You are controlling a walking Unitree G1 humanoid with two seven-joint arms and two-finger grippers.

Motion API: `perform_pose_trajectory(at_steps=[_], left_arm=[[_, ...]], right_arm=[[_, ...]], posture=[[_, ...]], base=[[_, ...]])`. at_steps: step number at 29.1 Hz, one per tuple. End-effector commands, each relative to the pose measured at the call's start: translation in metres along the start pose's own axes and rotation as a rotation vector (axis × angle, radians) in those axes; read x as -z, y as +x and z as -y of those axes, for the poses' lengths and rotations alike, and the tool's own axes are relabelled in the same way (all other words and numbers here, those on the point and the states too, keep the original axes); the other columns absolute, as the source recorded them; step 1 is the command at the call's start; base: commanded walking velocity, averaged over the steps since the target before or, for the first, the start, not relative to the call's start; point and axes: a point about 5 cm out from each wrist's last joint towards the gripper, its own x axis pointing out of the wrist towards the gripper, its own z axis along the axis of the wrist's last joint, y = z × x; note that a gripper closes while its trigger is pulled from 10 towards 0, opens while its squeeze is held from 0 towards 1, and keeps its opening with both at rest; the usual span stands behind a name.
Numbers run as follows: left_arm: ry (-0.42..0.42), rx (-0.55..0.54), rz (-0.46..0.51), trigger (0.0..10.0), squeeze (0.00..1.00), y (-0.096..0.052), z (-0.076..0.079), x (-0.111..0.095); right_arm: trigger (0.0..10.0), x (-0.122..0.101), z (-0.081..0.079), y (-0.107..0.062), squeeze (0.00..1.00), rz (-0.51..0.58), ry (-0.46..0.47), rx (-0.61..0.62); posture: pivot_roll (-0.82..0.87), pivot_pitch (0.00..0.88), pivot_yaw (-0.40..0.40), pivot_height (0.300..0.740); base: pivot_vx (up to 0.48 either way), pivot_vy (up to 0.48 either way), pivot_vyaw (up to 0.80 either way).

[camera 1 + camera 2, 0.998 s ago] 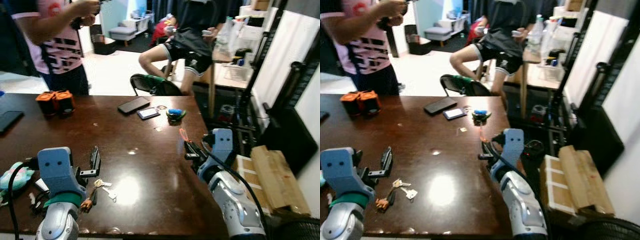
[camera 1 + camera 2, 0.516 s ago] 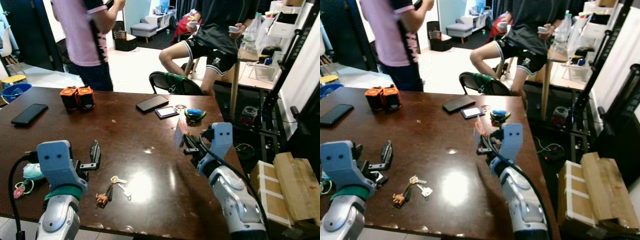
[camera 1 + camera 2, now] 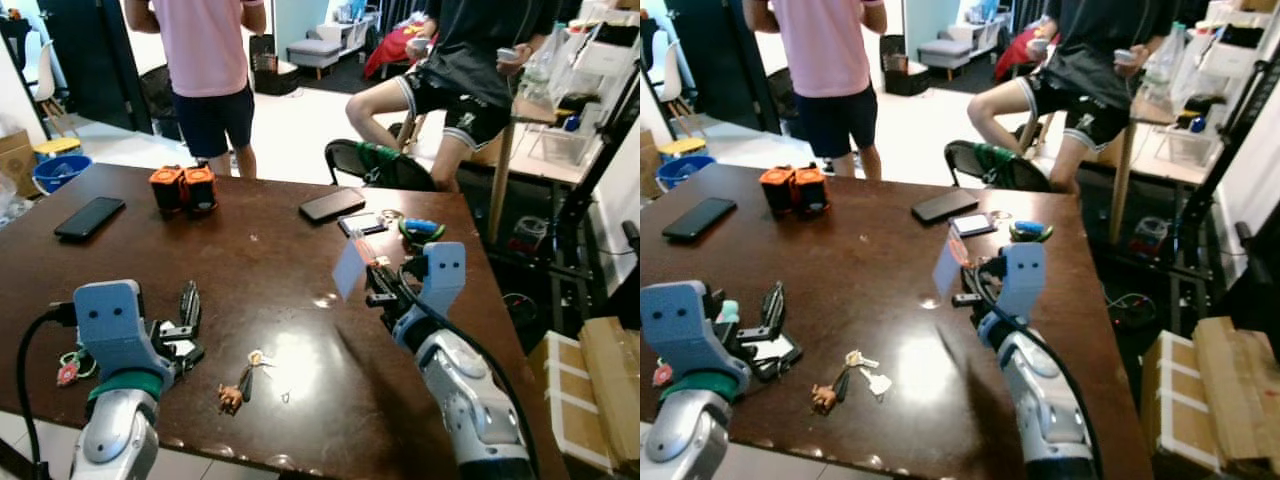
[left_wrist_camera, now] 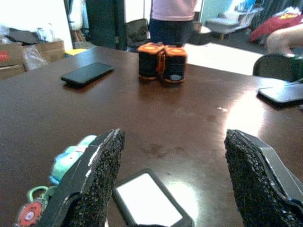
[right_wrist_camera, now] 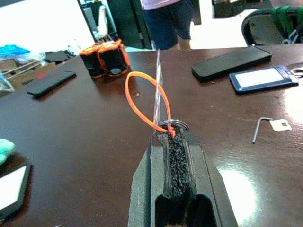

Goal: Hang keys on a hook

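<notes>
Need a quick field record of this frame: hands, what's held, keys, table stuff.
right hand: shut on a card with an orange loop and metal ring, held above the table
card: pale, upright, edge-on in the right wrist view
orange loop: sticks out past the fingertips
left hand: open, well above the table's near left edge
keys: lying flat on the table, ungrasped, between the two arms
table: dark brown, glossy
on table: two dark phones, orange-black pair, badge
people: one standing, one seated, beyond the far edge
hook: cannot tell
</notes>
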Motion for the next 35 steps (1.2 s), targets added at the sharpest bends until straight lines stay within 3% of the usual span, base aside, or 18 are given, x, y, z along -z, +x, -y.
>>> perform_pose_trajectory(at_steps=[1, 35], left_arm=[[-0.007, -0.023, -0.023, 10.0, 0.00, 0.0002, -0.0046, 0.0032], [0.018, -0.020, 0.000, 10.0, 0.00, 0.0023, -0.0073, -0.0036]], right_arm=[[10.0, -0.0009, -0.0020, 0.0003, 0.00, 0.010, -0.005, -0.001], [10.0, -0.0026, -0.0008, 0.0013, 0.00, 0.023, -0.006, 0.003]], posture=[[-0.21, 0.001, 0.078, 0.740], [-0.20, 0.002, 0.086, 0.740]], base=[[0.000, 0.000, 0.80], [0.000, 0.000, 0.80]])
